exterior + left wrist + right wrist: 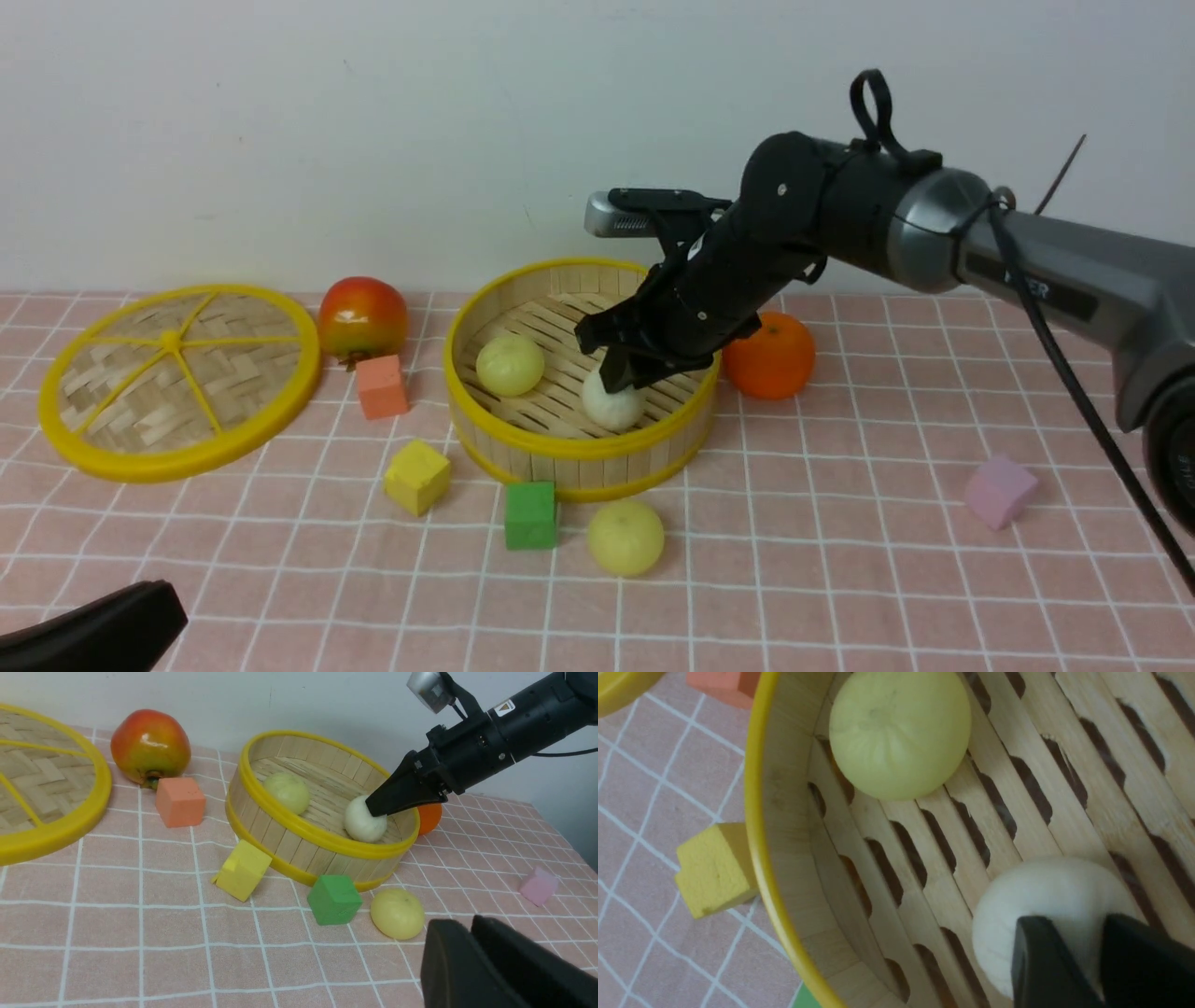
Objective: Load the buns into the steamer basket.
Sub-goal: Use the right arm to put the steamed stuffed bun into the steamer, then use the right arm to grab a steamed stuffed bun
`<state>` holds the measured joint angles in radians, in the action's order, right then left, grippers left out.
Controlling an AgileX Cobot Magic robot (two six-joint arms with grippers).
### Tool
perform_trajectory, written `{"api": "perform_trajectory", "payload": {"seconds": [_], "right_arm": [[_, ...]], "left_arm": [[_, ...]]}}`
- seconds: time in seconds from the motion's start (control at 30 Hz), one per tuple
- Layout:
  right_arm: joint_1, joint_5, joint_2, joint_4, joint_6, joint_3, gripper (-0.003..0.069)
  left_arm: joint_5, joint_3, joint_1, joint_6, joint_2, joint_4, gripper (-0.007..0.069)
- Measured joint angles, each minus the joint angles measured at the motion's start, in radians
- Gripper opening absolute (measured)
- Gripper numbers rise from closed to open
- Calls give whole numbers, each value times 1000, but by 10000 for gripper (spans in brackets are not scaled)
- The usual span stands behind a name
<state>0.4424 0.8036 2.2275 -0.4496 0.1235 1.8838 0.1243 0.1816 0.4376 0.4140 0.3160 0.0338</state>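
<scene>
- Three buns. Nearest, one yellow bun (625, 537) lies on the bench (840, 588), outside the basket (560, 446) and just before its wall. Farther back, a second yellow bun (510, 365) and one white bun (611, 403) sit inside on the slats, apart from each other.
- One basket, at mid-bench.
- Two grippers.
  - The left gripper (471, 926) is raised at the near edge and holds nothing. Its fingers lie close, but only part shows, so I cannot tell whether they are pressed together.
  - The right gripper (624, 381) reaches down into the basket with its fingers a little spread. Its tips touch the top of the white bun.
- Four blocks.
  - The green block (530, 514) is just left of the loose bun.
  - The yellow block (416, 477) is farther left and tilted.
  - The pink block (999, 491) is well off to the right.
  - The orange block (382, 386) is beyond, touching the red fruit (362, 317) or just short of it.
- Two fruits: the orange (771, 357) just right of the basket, and the red fruit to its left.
- One woven lid (233, 373) lies flat at far left.
- The right arm (1027, 261) hides the basket's far-right rim and part of the orange.
- The bench is pink with a white grid, and a plain white wall (373, 140) stands behind.
</scene>
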Motion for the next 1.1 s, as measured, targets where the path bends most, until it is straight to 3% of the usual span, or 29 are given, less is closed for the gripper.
{"api": "perform_trajectory", "payload": {"seconds": [0.03, 0.17, 0.27, 0.37, 0.43, 0.47, 0.57, 0.67, 0.83, 1.1], "right_arm": [[0, 0, 0, 0, 0, 0, 275], [0, 15, -28, 13, -1, 4, 447], [0, 85, -88, 33, -1, 24, 477], [0, 229, -173, 41, -4, 40, 451], [11, 370, -222, 54, -18, 46, 388], [13, 370, -222, 56, -18, 46, 380], [60, 416, -234, 99, -64, -15, 247], [115, 418, -226, 135, -105, -103, 199], [178, 284, -221, 194, -171, -230, 243], [179, 102, -211, 226, -218, -282, 340]], "left_arm": [[0, 0, 0, 0, 0, 0, 71], [0, 0, 0, 0, 0, 0, 76], [0, 0, 0, 0, 0, 0, 79], [0, 0, 0, 0, 0, 0, 79], [0, 0, 0, 0, 0, 0, 79], [0, 0, 0, 0, 0, 0, 79], [0, 0, 0, 0, 0, 0, 79], [0, 0, 0, 0, 0, 0, 82], [0, 0, 0, 0, 0, 0, 90], [0, 0, 0, 0, 0, 0, 90]]}}
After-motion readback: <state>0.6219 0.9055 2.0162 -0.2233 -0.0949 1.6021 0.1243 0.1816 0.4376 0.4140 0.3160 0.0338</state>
